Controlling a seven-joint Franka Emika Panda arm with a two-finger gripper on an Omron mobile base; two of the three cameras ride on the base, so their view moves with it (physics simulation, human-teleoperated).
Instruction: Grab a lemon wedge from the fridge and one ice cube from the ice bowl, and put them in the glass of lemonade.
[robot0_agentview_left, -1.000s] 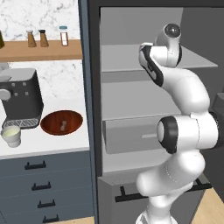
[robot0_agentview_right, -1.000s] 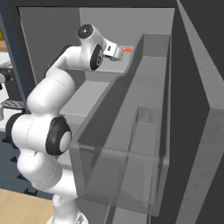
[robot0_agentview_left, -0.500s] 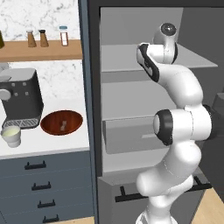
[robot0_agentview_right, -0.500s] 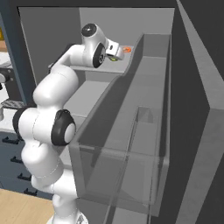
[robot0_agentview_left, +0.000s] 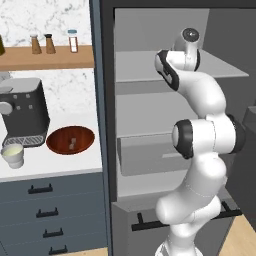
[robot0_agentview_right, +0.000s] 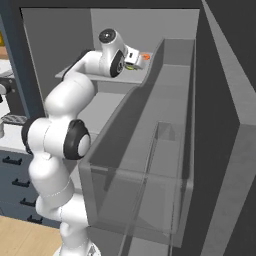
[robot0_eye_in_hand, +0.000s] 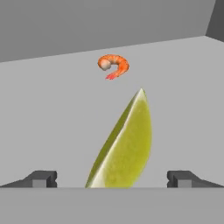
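in the left base view my arm reaches up into the open fridge (robot0_agentview_left: 150, 30), the wrist over the upper grey shelf; my jaws are hidden behind the wrist here. off to the left, well apart from me, the wood-like ice bowl (robot0_agentview_left: 70, 140) sits wide and shallow on the white counter, with the glass of lemonade (robot0_agentview_left: 12, 155), a small pale tumbler, just beside the dark coffee machine (robot0_agentview_left: 22, 112). both wait for later steps, i judge

in the right base view my gripper (robot0_agentview_right: 136, 61) hangs low over that same flat matte shelf, with a sliver of yellow-green right under it and a small orange shrimp (robot0_agentview_right: 146, 56) just beyond

in the hand view my jaws stand spread wide and hold nothing, one dark fingertip (robot0_eye_in_hand: 41, 178) at each side, and the lemon wedge (robot0_eye_in_hand: 124, 146) lies between them, nearer than the shrimp, which curls further back on the shelf. the wedge is smooth, glossy, yellow-green, with a curved rind back tapering to a sharp tip that points away from me

i judge it light and soft, likely slick on the rind and easy to squash or squirt out sideways. i would take it across its thick middle, not the thin tip, pads on the two flat cut faces if they line up, and close gently. the bare shelf gives no lip to stop it sliding
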